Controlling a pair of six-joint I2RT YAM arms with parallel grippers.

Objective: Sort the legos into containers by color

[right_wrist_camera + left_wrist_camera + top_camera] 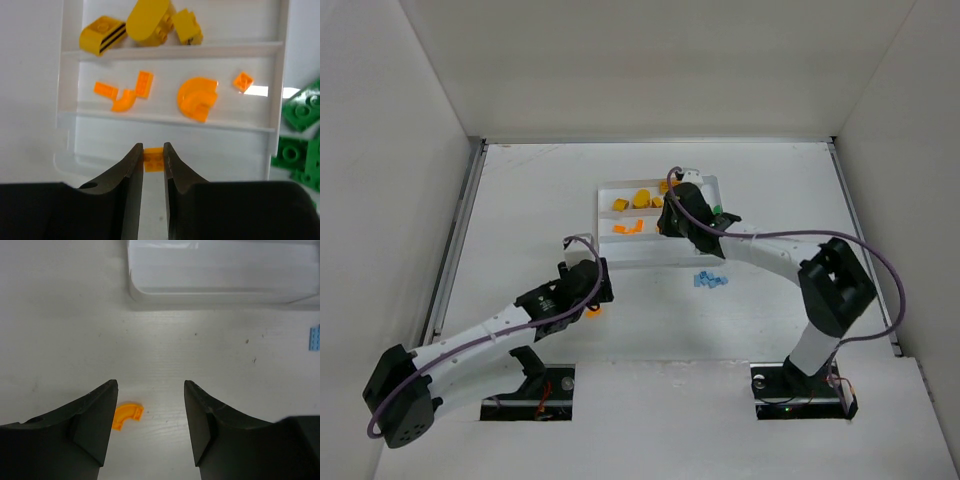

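Left pincer (150, 390): released, jaws wide apart, hanging low over the table (520, 200) on the near left.
Curved orange piece (126, 416): lay flat on the table just beside the inner edge of the pincer's left finger, off-centre in the gap.
Left step, as judged: the pick-up looked not yet begun. The pincer would do best to shift left until the piece sat midway between the fingers, then drop straight down and close across its narrow width.
Light-blue pieces (710, 280): a loose cluster on the table, just near of the tray and to the right.
Tray (640, 252): sat beyond the left pincer, its long sections running left to right.
Right pincer (152, 145): clenched on a small orange brick (153, 159), held over the tray's nearest long section.
Right step, as judged: carry the brick farther, past the divider, lower it close to the floor of the middle section, and only then let go so that it does not bounce out.
Orange pieces (197, 97): several flat bits lay in the middle section.
Yellow bricks (147, 20): grouped in the far section.
Green pieces (300, 110): lay in the tray's right-hand end section.
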